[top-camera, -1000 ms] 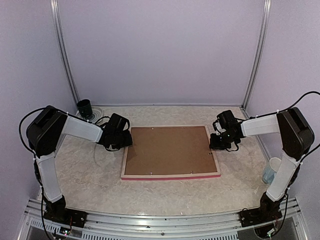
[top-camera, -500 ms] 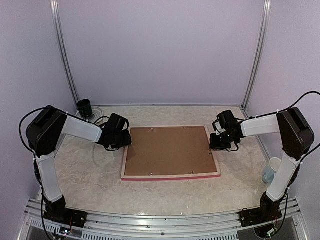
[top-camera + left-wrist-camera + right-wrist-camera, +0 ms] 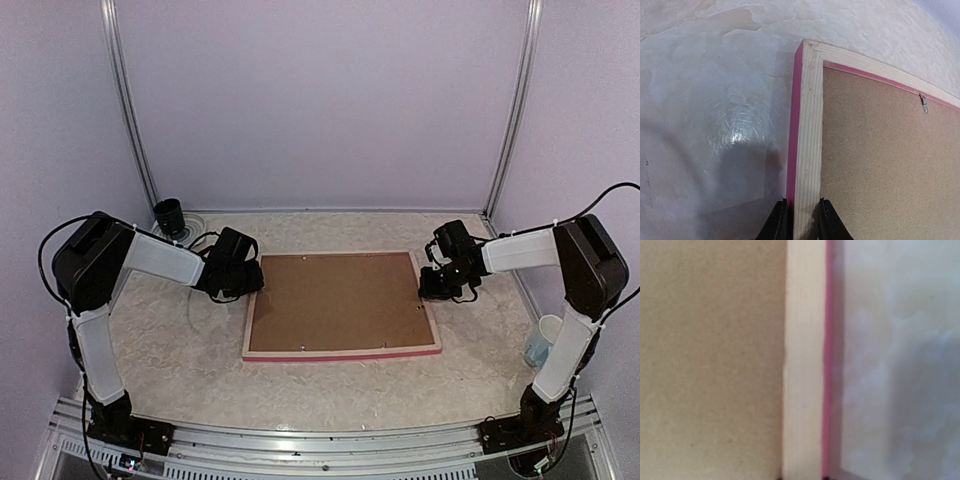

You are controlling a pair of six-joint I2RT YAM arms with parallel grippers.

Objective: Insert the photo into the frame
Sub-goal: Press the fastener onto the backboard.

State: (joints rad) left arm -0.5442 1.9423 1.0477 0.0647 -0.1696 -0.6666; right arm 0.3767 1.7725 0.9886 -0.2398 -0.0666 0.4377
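Between left gripper (image 3: pixel 799 222) jaws: frame (image 3: pixel 807 125) rail, pinched snug. Between right gripper (image 3: pixel 804 477) jaws: opposite rail, seemingly clamped too. Likely stiff and light; lift by both rails.

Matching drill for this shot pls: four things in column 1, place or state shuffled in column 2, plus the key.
Column 1
1. frame
2. backing board
3. black cup
4. pale cup

Column 2
A. far-left corner of the table
B. lying face down mid-table, pale wood back up
C. near-right edge of the table
D. brown, set into the back of the frame

Pairs: 1-B, 2-D, 3-A, 4-C
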